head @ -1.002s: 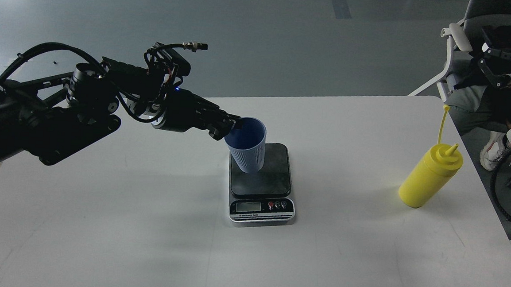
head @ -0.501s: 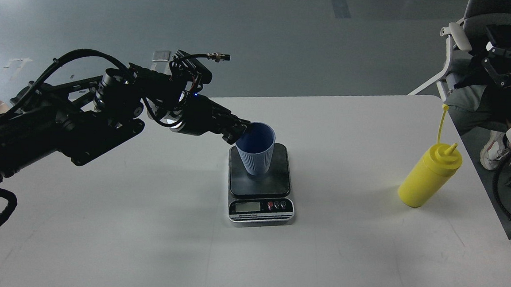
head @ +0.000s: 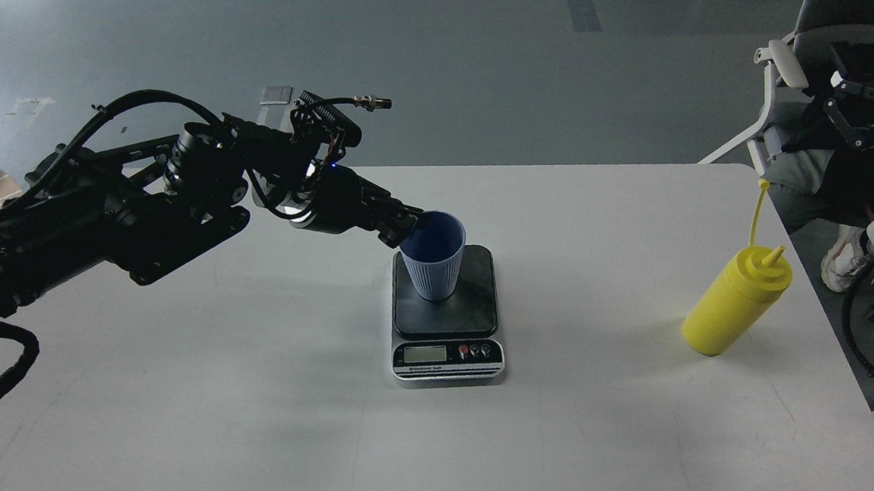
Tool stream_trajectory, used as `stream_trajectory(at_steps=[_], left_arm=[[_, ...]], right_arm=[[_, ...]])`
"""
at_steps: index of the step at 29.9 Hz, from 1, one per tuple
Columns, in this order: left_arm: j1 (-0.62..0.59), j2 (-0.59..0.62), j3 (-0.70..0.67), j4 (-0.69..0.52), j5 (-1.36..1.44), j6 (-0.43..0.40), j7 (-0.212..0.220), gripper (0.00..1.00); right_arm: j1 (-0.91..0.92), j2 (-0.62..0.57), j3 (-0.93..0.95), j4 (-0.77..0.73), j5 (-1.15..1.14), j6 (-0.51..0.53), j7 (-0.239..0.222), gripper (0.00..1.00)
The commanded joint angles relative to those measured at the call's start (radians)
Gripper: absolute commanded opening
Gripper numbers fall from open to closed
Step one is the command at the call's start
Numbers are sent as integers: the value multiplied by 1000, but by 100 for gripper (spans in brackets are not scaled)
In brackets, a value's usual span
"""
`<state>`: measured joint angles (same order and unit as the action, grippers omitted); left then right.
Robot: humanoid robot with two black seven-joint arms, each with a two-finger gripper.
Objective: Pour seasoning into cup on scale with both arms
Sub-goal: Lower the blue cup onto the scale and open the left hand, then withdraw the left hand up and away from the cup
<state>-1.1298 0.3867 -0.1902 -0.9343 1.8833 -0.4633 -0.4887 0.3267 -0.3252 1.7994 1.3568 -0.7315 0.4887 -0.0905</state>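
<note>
The right gripper (head: 859,112) is cut off by the right edge, and its finger spacing cannot be told. The fingertips of the left gripper (head: 410,227) are merged into dark at the cup (head: 432,256) rim. The scale (head: 448,314) display is too small to be read.

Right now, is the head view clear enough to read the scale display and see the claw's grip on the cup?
Head view: sharp, evenly lit, soft shadows. The scale display is too small to read. The left claw is dark against the cup rim, fingers indistinct. The right claw sits partly cropped at the edge.
</note>
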Motion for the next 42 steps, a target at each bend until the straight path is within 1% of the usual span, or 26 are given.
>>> stream_trajectory(at_steps=[1, 11, 13, 14, 15, 16, 17, 18, 19, 20, 21, 23, 26, 27, 29, 30, 32, 35, 40, 42], left_arm=[[1, -8, 0, 2, -1, 0, 0, 0], [-4, -20, -2, 17, -4, 3, 0, 0], [-2, -20, -2, 17, -6, 3, 0, 6], [-2, -22, -3, 17, -10, 3, 0, 20], [-2, -20, -3, 17, -12, 3, 0, 26], [-2, -20, -3, 17, -13, 3, 0, 35], [-2, -20, -3, 17, -13, 3, 0, 40], [-2, -20, -3, 17, -15, 3, 0, 47], [-2, -20, -6, 17, -16, 3, 0, 63], [-2, -20, -8, 15, -16, 3, 0, 67], [-2, -20, -9, 15, -16, 3, 0, 67], [-1, -22, -11, 14, -18, 3, 0, 72], [-1, -26, -12, 15, -27, 3, 0, 75], [-2, -34, -12, 15, -44, 2, 0, 80], [-7, -37, -14, 15, -85, 2, 0, 85], [-10, -35, -17, 15, -117, 2, 0, 90], [-13, -32, -20, 15, -156, 2, 0, 97], [-19, -22, -43, 15, -283, 3, 0, 98], [-62, 60, -77, 15, -426, 8, 0, 98], [-68, 67, -129, 15, -536, 20, 0, 98]], right_arm=[[0, 0, 0, -1, -2, 0, 0, 99], [0, -2, 0, -2, -2, 0, 0, 99], [0, 0, 0, -2, -2, 0, -2, 99], [0, 0, 0, -2, -2, 0, -2, 99], [0, 0, 0, -2, -2, 0, 0, 99], [2, -2, 0, -4, -2, 0, 0, 99], [2, -2, 0, -5, -2, 0, 0, 99], [2, -2, 0, -5, -3, 0, -2, 100], [2, -2, 0, -5, -3, 0, -2, 99], [2, -2, 0, -5, -3, 0, -2, 99], [2, -2, 0, -5, -3, 0, -2, 99], [2, -2, 0, -5, -3, 0, -2, 100], [2, -2, 0, -5, -3, 0, -2, 99], [2, -2, 0, -5, -3, 0, -2, 100], [2, -2, 0, -5, -3, 0, -2, 100], [0, -2, 0, -5, -3, 0, -2, 99], [0, -2, 0, -5, -3, 0, -2, 99], [2, -3, 0, -7, -3, 0, -2, 100], [0, -14, 0, -7, -3, 0, -3, 99], [0, -21, 0, -8, -2, 0, -3, 100]])
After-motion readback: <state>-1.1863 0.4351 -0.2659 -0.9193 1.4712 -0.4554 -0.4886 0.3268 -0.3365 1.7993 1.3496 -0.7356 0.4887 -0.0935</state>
